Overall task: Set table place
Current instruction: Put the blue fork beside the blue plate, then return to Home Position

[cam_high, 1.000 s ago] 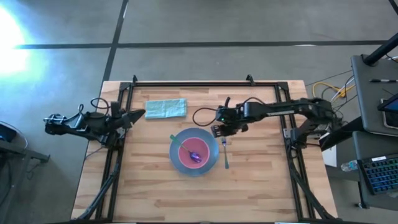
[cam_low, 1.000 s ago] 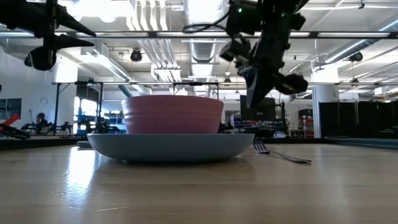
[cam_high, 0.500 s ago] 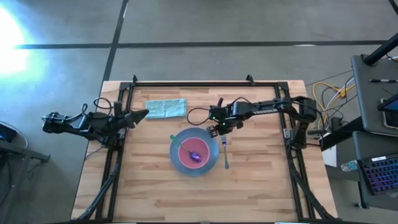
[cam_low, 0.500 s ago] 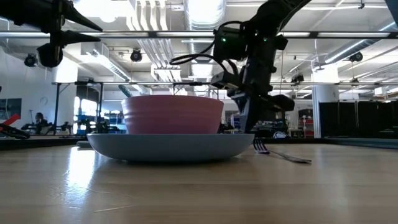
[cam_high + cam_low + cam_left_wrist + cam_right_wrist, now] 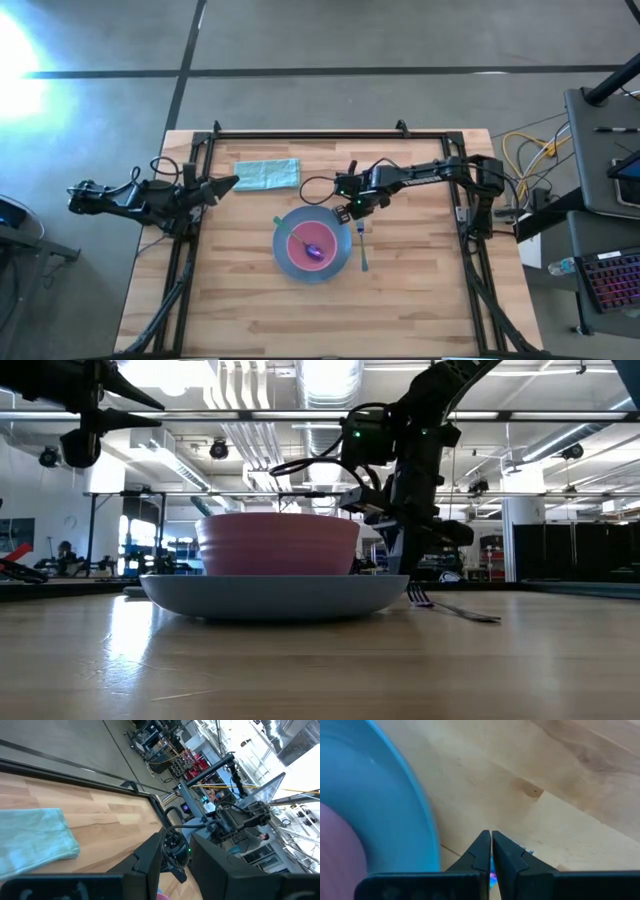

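Butcher-block table [image 5: 420, 290] carries your setting: right gripper [image 5: 345, 211] has its fingers [image 5: 481, 851] pressed together, holding nothing, beside the blue plate [image 5: 283, 255]; pink bowl [image 5: 300, 238] with purple spoon [image 5: 314, 250] sits on it, fork [image 5: 363, 250] right; left gripper [image 5: 228, 182] spread, empty, near the cloth [image 5: 266, 174]

Grey concrete floor [image 5: 330, 40] surrounds the workstation, crossed by dark seams [image 5: 300, 71], with a bright patch of glare [image 5: 20, 60] in one corner. Beside it a grey desk [image 5: 600, 110] carries a keyboard [image 5: 610, 280] lit in colours, and yellow cables [image 5: 525, 145] trail near it. Looking level across the room, ceiling ducts [image 5: 250, 440] and strip lights [image 5: 560, 440] run overhead above black frames [image 5: 140, 510] and what may be more workstations [image 5: 60, 560], too far to be sure.
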